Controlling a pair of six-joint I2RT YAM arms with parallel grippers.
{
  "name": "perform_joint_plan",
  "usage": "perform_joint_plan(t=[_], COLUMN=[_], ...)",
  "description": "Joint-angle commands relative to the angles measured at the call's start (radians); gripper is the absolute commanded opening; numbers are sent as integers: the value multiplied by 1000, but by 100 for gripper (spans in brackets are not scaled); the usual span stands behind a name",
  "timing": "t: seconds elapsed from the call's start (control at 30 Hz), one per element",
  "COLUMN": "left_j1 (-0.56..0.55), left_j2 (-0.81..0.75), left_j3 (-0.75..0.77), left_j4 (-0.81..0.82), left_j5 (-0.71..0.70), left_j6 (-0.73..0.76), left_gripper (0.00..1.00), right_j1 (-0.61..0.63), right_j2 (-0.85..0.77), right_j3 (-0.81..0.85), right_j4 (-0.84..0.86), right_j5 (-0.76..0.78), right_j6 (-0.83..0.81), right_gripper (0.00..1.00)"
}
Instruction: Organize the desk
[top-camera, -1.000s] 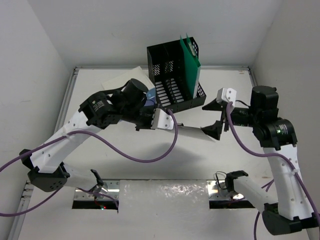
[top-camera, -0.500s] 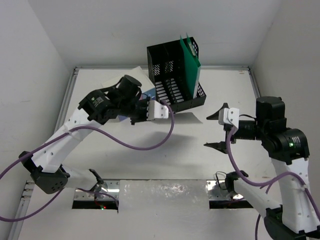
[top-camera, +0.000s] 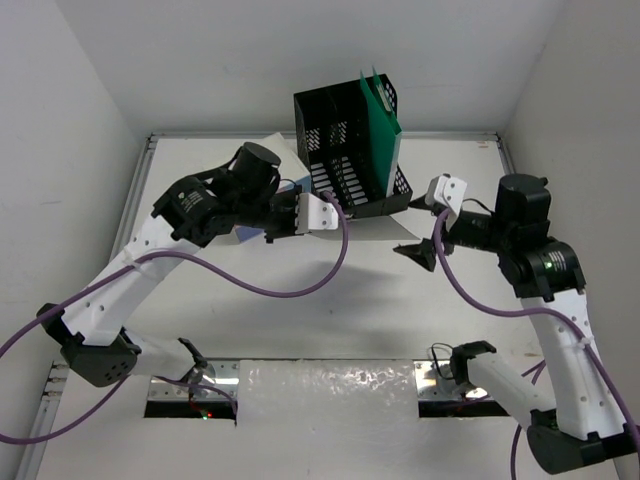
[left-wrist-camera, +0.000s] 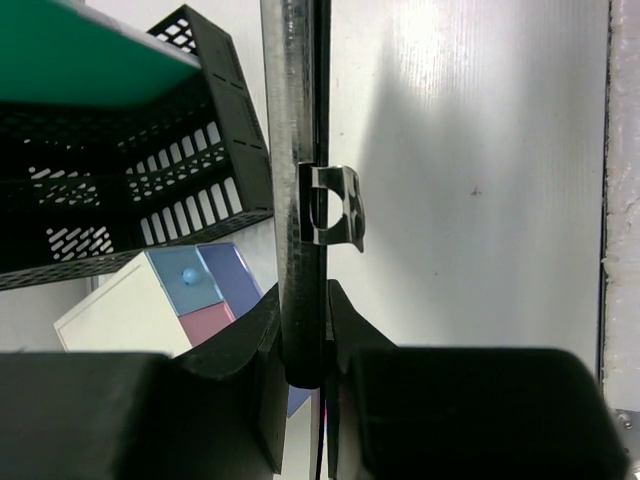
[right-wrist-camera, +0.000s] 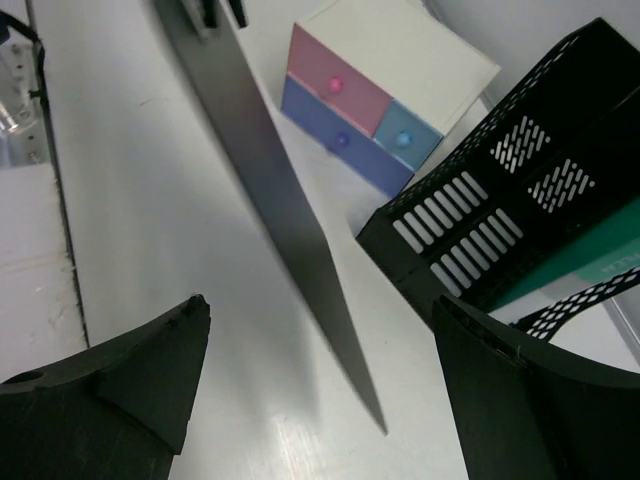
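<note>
Clipboard (left-wrist-camera: 300, 150) shifted back; left tool (left-wrist-camera: 305, 335) clamps it; right tool (right-wrist-camera: 320, 305) agape

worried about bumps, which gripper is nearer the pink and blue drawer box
Left. The left gripper is beside the drawer box; the right gripper faces it from farther off, beyond the clipboard.

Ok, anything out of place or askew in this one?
A grey clipboard is off the desk, pinched at one end by the left gripper and hanging tilted in front of the black mesh file rack. The right gripper stands open at its free end, not gripping. The rack appears turned askew to the desk's edges. Nothing spilled.
</note>
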Motion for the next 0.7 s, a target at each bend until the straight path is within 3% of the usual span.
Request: perform_joint_plan(t=[0.0,0.1,0.17,0.2,0.3,0.4,0.5,0.53,0.57,0.67], left_j1=[-4,-4,-4,-4,-4,-4,-4,-5,-5,-5], left_j2=[-28,-12,-2,1,9,12,12,14,15,15], left_j3=[25,42,64,70,76,70,53,52,62,100], left_j4=[64,84,87,90,111,142,243,306,331,386], left_j5=[57,98,115,123,134,96,-6,-121,-188,-404], left_j6=[-20,-38,-52,-57,-69,-110,-236,-274,-338,-391], left_gripper=[0,0,0,0,0,0,1,20,97,100], right_j1=[2,20,43,66,117,175,183,185,183,183], right_j2=[50,71,86,94,135,148,119,102,67,28], right_j3=[25,-88,-111,-116,-122,-116,-146,-185,-206,-255], right_j4=[131,365,416,455,533,529,567,588,613,683], right_j5=[-9,-79,-84,-84,-93,-48,84,180,227,398], right_j6=[81,229,240,248,335,345,366,387,398,438], right_gripper=[88,83,76,68,23,1,0,0,0,0])
